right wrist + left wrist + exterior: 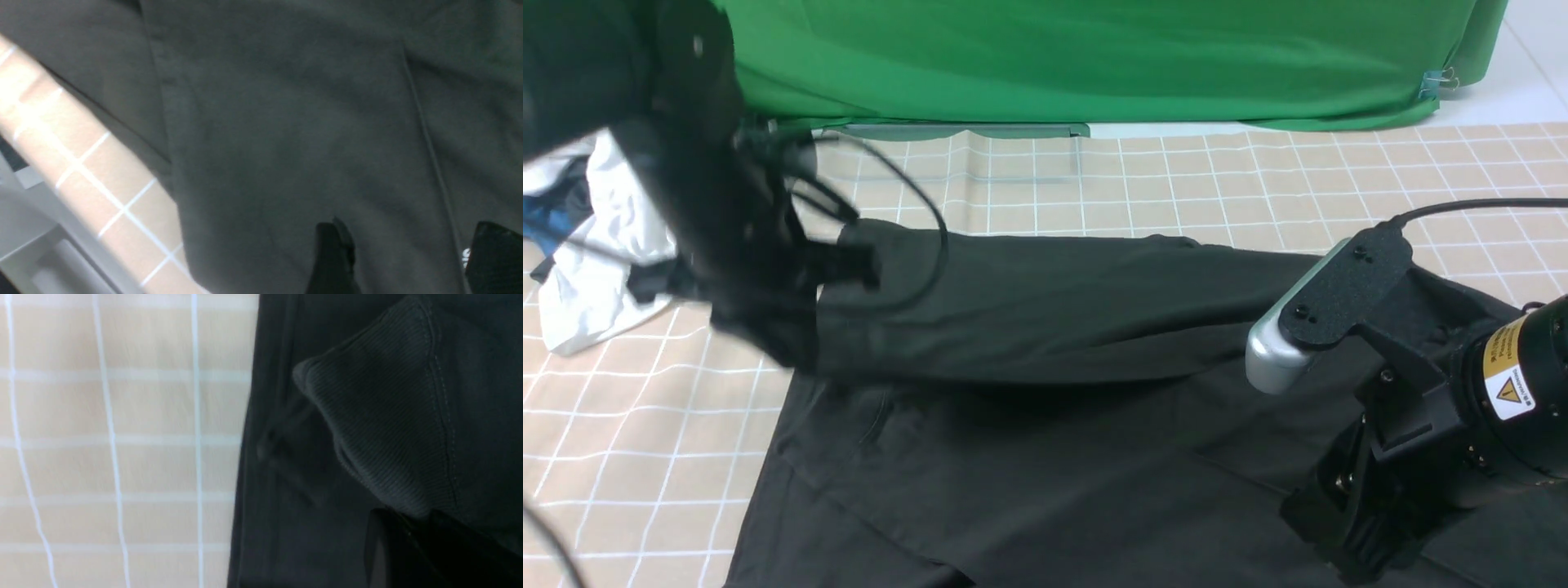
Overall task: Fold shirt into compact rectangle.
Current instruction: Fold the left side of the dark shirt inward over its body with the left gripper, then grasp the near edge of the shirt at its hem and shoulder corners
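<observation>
Right gripper [1347,535] is sitting closest, its jaws standing apart over the shirt [1045,457] with nothing pinched between them. That black shirt is lying spread across the checked cloth [1217,188], its far portion standing up as a long raised fold. Left gripper [845,265] is clenching on the end of that fold, and the left wrist view is showing the ribbed edge [380,428] bunching right at the grip. Danger, as I'm reading it: with only one end gripped, the fold could be sagging crooked toward the right, and a thin pinch on bunched ribbing could be slipping free. White garment [596,269] is lying close beside that gripper, risking a snag.
</observation>
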{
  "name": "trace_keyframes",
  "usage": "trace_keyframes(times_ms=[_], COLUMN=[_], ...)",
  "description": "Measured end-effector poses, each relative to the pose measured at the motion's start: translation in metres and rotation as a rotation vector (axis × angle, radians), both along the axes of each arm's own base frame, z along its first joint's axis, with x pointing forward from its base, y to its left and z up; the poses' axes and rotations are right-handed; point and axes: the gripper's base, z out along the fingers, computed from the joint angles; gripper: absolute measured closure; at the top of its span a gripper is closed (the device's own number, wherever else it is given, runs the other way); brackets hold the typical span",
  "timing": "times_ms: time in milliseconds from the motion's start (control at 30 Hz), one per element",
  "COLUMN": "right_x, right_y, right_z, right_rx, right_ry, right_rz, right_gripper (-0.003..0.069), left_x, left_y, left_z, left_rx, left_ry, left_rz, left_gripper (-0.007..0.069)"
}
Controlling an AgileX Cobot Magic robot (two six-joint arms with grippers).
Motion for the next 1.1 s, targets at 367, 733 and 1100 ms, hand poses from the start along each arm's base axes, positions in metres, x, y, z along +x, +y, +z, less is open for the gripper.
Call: trace_keyframes(times_ms=[367, 733, 1100], right_x=[0.003, 0.028, 0.083], right_y=[0.000, -0.027, -0.123], right_z=[0.001, 0.016, 0.033], right_rx=[-0.004, -0.094, -0.101], right_ry=[-0.040, -0.153, -0.108], right_rz=[0.004, -0.178, -0.628], right_gripper=[0.0193, 0.0193, 0.0193], left_x=[-0.039, -0.030, 0.076], left_y=[-0.003, -0.003, 0.018], left_z=[-0.034, -0.020, 0.046], left_rx=[0.040, 0.049, -0.008], left_ry=[0.126, 0.079, -0.341], left_rz=[0.007, -0.061, 0.110], left_gripper=[0.0587, 0.0320, 0.0189])
